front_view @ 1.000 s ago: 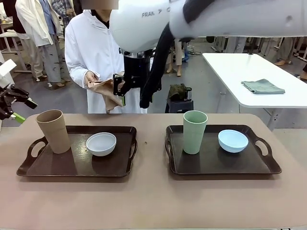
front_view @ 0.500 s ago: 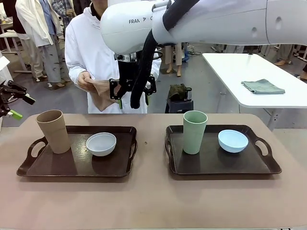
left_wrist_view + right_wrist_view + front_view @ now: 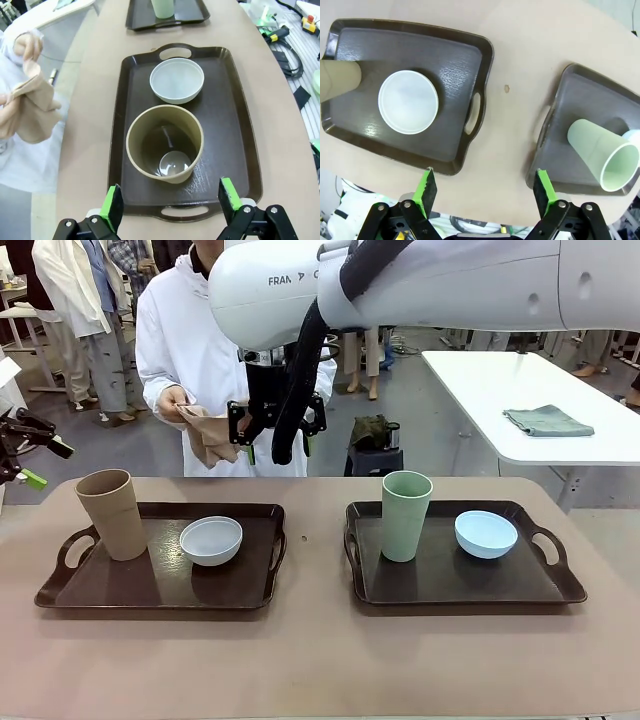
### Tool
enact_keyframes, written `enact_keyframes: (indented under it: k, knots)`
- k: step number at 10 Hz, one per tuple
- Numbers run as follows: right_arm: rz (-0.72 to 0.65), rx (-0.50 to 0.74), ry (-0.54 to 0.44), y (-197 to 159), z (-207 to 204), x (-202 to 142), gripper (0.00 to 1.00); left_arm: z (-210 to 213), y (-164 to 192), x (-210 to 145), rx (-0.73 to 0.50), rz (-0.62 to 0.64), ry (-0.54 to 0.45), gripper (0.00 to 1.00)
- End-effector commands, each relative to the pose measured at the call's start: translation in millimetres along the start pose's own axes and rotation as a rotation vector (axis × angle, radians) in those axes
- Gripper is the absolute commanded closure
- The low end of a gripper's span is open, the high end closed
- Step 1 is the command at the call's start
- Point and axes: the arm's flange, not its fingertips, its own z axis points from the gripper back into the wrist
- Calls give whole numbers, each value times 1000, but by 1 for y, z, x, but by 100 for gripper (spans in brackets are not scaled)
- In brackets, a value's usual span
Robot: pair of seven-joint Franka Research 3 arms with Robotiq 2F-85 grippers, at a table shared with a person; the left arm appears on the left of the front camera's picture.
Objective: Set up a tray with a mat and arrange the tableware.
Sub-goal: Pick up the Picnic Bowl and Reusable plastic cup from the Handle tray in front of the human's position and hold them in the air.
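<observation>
Two dark trays lie on the table. The left tray point(image 3: 250, 595) holds a tan cup point(image 3: 112, 512) and a white bowl point(image 3: 211, 540). On the right tray point(image 3: 460, 590) stand a pale green cup point(image 3: 405, 515) and a light blue bowl point(image 3: 486, 533). Behind the table a person holds a folded tan mat point(image 3: 210, 435) in both hands. My right gripper point(image 3: 278, 450) hangs open high above the far edge, right beside the mat and not touching it. Open as well, my left gripper point(image 3: 170, 200) hovers just off the left end of the left tray.
The bare tabletop point(image 3: 315, 540) runs between the trays. A second white table point(image 3: 530, 400) with a grey cloth point(image 3: 547, 420) stands at the back right. From above, the right wrist view takes in the left tray point(image 3: 460, 65), white bowl point(image 3: 408, 102) and green cup point(image 3: 600, 150).
My right arm has swung a little to the left and settled. The person has shifted the mat in both hands, lifting it slightly. The tableware has not moved.
</observation>
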Motion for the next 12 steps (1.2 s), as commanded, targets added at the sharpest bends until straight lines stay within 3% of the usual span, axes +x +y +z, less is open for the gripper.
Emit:
enact_keyframes:
  k: [1,3,7,12]
  knots:
    - [0,0,0,0,0,0,0,2,5,-8,-57,-62,-65,0]
    - [16,4,-13,3,-12,1,0,2,4,-28,-54,-154,-110,0]
    - [68,11,-41,19,-44,1,0,-27,0,-63,-76,-58,-160,0]
    - [107,43,-74,35,-79,0,0,-56,-3,-75,-48,77,-189,0]
